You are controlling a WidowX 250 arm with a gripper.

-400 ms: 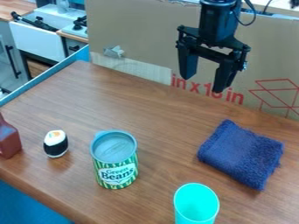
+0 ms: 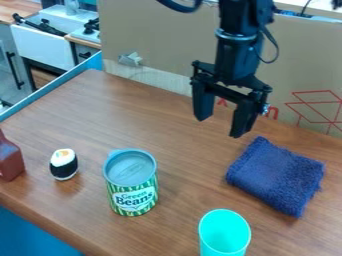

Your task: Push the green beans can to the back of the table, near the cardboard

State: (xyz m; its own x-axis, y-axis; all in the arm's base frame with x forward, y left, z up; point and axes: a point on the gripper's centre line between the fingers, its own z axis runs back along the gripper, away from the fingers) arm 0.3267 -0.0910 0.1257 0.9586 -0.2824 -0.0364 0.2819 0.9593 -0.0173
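Observation:
The gripper (image 2: 218, 126) hangs open above the back part of the table, its two fingers apart with nothing between them. Nearest to it is a folded dark blue cloth (image 2: 276, 176), lower and to the right. A green-striped can of green beans (image 2: 133, 196) with a grey top stands upright left of centre. At the front edge of the view is a turquoise cup (image 2: 224, 233). A small sushi piece (image 2: 64, 164), white on top with a black band, sits to the left of the can.
A brown-red bottle (image 2: 9, 159) stands at the left edge of the wooden table (image 2: 87, 110). Cardboard (image 2: 160, 45) rises along the table's back. Behind on the left are a white sink unit (image 2: 43, 45) and a counter.
The gripper has come down and slightly to the left, staying open. The cloth, can, cup and sushi piece have not moved.

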